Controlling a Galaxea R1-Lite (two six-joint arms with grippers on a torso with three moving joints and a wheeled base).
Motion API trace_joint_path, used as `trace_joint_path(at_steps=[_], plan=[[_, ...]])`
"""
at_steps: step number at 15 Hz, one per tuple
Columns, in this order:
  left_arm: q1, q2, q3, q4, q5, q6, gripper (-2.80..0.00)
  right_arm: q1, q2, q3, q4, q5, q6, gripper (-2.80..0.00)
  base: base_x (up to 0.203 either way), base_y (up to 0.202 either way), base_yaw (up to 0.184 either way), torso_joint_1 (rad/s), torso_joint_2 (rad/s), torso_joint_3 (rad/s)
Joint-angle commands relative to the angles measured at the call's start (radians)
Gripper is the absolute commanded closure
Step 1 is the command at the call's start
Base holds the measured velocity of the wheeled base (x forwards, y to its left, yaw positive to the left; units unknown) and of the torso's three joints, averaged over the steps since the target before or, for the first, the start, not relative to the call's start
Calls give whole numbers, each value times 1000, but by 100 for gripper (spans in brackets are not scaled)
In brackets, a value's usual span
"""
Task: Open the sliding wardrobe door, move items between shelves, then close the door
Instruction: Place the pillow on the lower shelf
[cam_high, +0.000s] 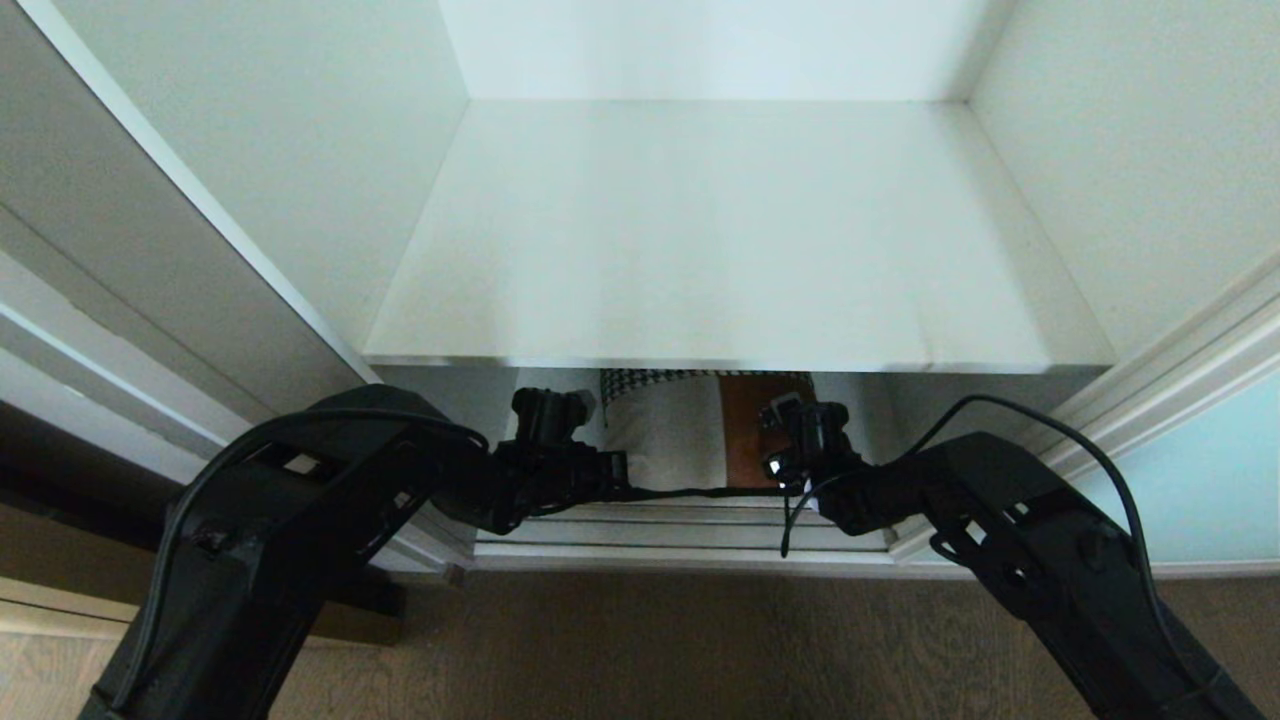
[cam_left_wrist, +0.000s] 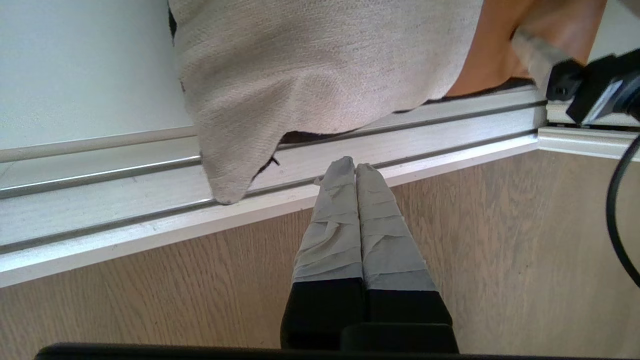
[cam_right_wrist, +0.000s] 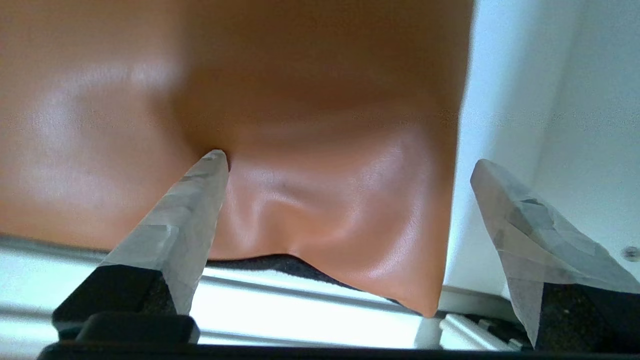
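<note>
- The cushion (cam_high: 690, 425) sits low in the wardrobe, under the broad white shelf (cam_high: 740, 240), its front corners hanging over the door track (cam_left_wrist: 150, 200).
- The left end effector (cam_left_wrist: 355, 172) is clenched on nothing, just beside the cushion's cream corner, over the track.
- The right end effector (cam_right_wrist: 350, 175) is spread wide around the rust-orange corner, one fingertip (cam_right_wrist: 212, 165) pressing into the panel.
- The aqua wall stands off to the right.

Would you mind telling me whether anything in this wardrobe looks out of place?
Yes: the soft patchwork cushion sits so far forward under the white shelf that its cream corner droops over the silver door track, where it could obstruct the sliding door.
</note>
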Motion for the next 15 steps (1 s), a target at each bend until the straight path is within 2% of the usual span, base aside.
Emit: trace_joint_path(at_steps=[1,4,8,15], plan=[[0,-3,3,-3,-1,-3,0,0,12,2,-34,-11,-1,-280,0,0,0,0,0,0],[0,-10,15,-2,-3,-1,0,2,-14,65,-46,-29,1,-280,0,0,0,0,0,0],[-1,-10,22,-2,-1,3,0,5,-105,279,-73,-24,13,-280,0,0,0,0,0,0],[-37,-113,75,35,15,14,0,13,-234,680,-307,-21,17,-280,0,0,0,0,0,0]])
